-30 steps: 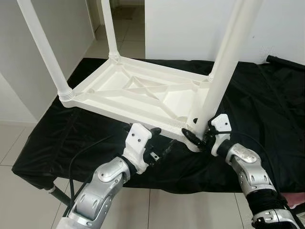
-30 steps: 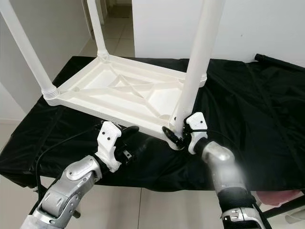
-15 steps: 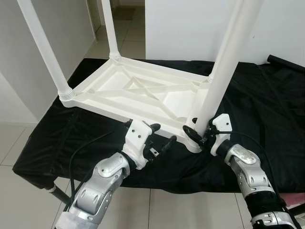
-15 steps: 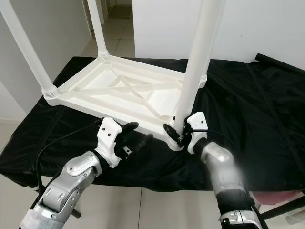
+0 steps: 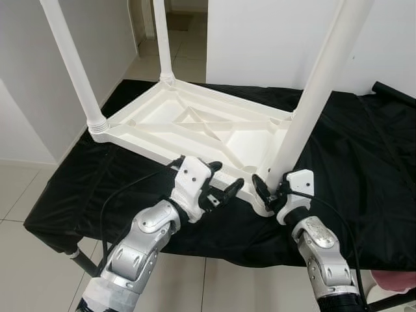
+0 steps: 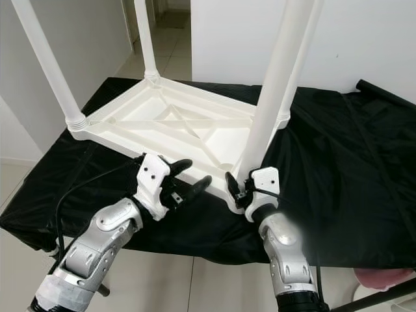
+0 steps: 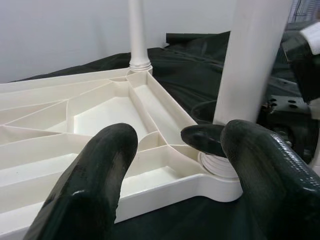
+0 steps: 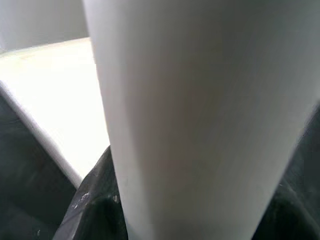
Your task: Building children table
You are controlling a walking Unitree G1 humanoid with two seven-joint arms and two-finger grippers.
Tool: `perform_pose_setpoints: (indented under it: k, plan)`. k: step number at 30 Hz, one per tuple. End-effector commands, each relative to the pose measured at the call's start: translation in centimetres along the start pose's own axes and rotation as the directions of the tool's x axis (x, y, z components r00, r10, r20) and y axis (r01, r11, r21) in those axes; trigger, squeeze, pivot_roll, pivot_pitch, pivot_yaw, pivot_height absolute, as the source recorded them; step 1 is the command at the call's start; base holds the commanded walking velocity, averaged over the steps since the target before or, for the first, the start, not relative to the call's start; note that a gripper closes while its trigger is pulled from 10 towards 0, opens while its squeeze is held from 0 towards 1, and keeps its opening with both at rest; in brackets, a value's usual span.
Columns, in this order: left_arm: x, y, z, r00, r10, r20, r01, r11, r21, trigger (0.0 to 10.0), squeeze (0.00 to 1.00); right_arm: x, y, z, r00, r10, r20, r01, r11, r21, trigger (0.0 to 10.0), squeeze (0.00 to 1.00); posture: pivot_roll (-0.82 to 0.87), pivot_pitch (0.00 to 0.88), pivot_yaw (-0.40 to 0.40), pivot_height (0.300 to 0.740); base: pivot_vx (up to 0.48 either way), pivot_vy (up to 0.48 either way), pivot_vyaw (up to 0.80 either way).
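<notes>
A white plastic children's table [image 5: 195, 127] lies upside down on a black cloth, its legs pointing up. The near right leg [image 5: 312, 104] stands in its corner socket [image 7: 217, 165]. My right gripper [image 5: 268, 190] grips this leg just above the socket; in the right wrist view the leg [image 8: 200, 115] sits between the black fingers [image 8: 95, 210]. My left gripper [image 5: 226, 175] is open at the table's front rim, a little left of that socket. In the left wrist view its fingers [image 7: 100, 170] frame the corner, holding nothing.
The black cloth [image 5: 364, 162] covers a low platform with its front edge close to me. Three more legs rise at the other corners. A black roll [image 5: 393, 92] lies at the back right. Tiled floor surrounds the platform.
My left gripper has moved forward and right to the table's front rim, closer to the leg socket. The right gripper stays on the leg. The camera has shifted slightly.
</notes>
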State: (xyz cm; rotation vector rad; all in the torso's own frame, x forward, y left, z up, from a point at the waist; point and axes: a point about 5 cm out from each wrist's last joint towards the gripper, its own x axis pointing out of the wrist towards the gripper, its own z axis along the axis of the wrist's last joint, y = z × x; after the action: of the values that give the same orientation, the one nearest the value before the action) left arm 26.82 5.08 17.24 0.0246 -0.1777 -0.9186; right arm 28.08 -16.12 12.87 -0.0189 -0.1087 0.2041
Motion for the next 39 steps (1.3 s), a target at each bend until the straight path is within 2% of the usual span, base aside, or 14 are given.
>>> perform_pose_setpoints:
  k: [1, 2, 4, 10, 17, 18, 20, 21, 28, 29, 31, 32, 35, 39]
  plan:
    - [0.1, -0.4, -0.4, 1.0, -0.009, -0.009, 0.009, 1.0, 0.007, 10.0, 0.0, -1.1, 0.1, -1.6, 0.957, -0.277, -0.086, 0.28, 0.96, 0.015, 10.0, 0.0, -0.02, 0.0, 0.018, 0.74, 0.0, 0.0, 0.0]
    - [0.1, -0.4, -0.4, 1.0, -0.009, -0.009, 0.009, 1.0, 0.007, 10.0, 0.0, -1.1, 0.1, -1.6, 0.957, -0.277, -0.086, 0.28, 0.96, 0.015, 10.0, 0.0, -0.02, 0.0, 0.018, 0.74, 0.0, 0.0, 0.0]
    - [-0.1, -0.5, -0.7, 1.0, -0.013, -0.022, 0.013, 1.0, 0.015, 10.0, 0.0, -1.2, -0.2, -2.2, 0.884, -0.449, -0.131, 0.453, 0.891, 0.005, 10.0, 0.0, -0.01, 0.0, 0.014, 0.74, 0.0, 0.0, 0.0]
    - [-0.5, -0.4, -0.5, 1.0, 0.006, -0.021, -0.006, 1.0, 0.011, 10.0, 0.0, -1.1, -0.6, -1.9, 0.838, -0.53, -0.132, 0.536, 0.844, 0.02, 10.0, 0.0, 0.0, 0.0, 0.018, 0.74, 0.0, 0.0, 0.0]
    - [-0.6, -1.9, -0.8, 0.998, -0.045, -0.033, 0.045, 0.999, -0.004, 10.0, 0.0, -0.7, 0.1, -1.2, 0.914, -0.402, -0.06, 0.406, 0.909, 0.097, 10.0, 0.0, 0.02, 0.0, 0.032, 0.74, 0.0, 0.0, 0.0]
    - [-0.5, -2.1, -0.8, 0.998, -0.054, -0.036, 0.054, 0.999, -0.004, 10.0, 0.0, -0.6, 0.3, -1.1, 0.926, -0.375, -0.054, 0.379, 0.919, 0.106, 10.0, 0.36, 0.02, 0.001, 0.035, 0.74, 0.0, 0.0, 0.0]
    - [-0.5, -2.3, -0.9, 0.998, -0.058, -0.038, 0.057, 0.998, -0.003, 10.0, 0.0, -0.6, 0.5, -1.1, 0.928, -0.369, -0.055, 0.373, 0.921, 0.109, 10.0, 0.36, 0.01, 0.007, 0.038, 0.74, 0.0, 0.0, 0.0]
    - [-0.5, -2.3, -1.0, 0.997, -0.059, -0.046, 0.059, 0.998, -0.001, 10.0, 0.0, -0.6, 0.6, -1.1, 0.932, -0.36, -0.052, 0.363, 0.925, 0.112, 10.0, 1.0, 0.01, 0.012, 0.043, 0.74, 0.0, 0.0, 0.0]
    - [-0.6, -2.4, -1.0, 0.995, -0.081, -0.052, 0.081, 0.997, -0.003, 10.0, 0.0, -0.8, 0.2, -1.0, 0.951, -0.309, -0.029, 0.311, 0.948, 0.071, 10.0, 1.0, 0.0, 0.018, 0.045, 0.74, 0.0, 0.0, 0.0]
    - [-0.7, -2.5, -1.2, 0.994, -0.089, -0.058, 0.088, 0.996, -0.006, 10.0, 0.0, -0.8, 0.1, -1.0, 0.959, -0.284, -0.02, 0.285, 0.957, 0.061, 10.0, 0.2, 0.0, 0.024, 0.052, 0.74, 0.0, 0.0, 0.0]
    - [-0.8, -2.6, -1.3, 0.994, -0.093, -0.064, 0.092, 0.996, -0.008, 10.0, 0.0, -0.7, 0.0, -1.0, 0.963, -0.267, -0.013, 0.268, 0.962, 0.058, 10.0, 0.2, 0.0, 0.016, 0.055, 0.74, 0.0, 0.0, 0.0]
    - [-0.8, -2.6, -1.4, 0.993, -0.087, -0.076, 0.087, 0.996, -0.008, 10.0, 0.0, -0.7, -0.1, -0.9, 0.97, -0.243, -0.011, 0.244, 0.967, 0.069, 10.0, 0.0, 0.0, 0.018, 0.061, 0.74, 0.0, 0.0, 0.0]
    - [-1.2, -2.7, -1.4, 0.994, -0.076, -0.074, 0.073, 0.996, -0.051, 10.0, 0.0, -0.7, -0.4, -0.5, 0.989, -0.147, 0.014, 0.147, 0.988, 0.042, 10.0, 0.0, -0.01, 0.024, 0.062, 0.74, 0.0, 0.0, 0.0]
    - [-1.9, -3.2, -2.6, 0.982, -0.129, -0.138, 0.137, 0.989, 0.051, 10.0, 0.0, -0.4, -1.3, 0.4, 0.998, -0.02, 0.053, 0.021, 1.0, -0.017, 10.0, 0.0, 0.0, 0.0, 0.046, 0.74, 0.0, 0.0, 0.0]
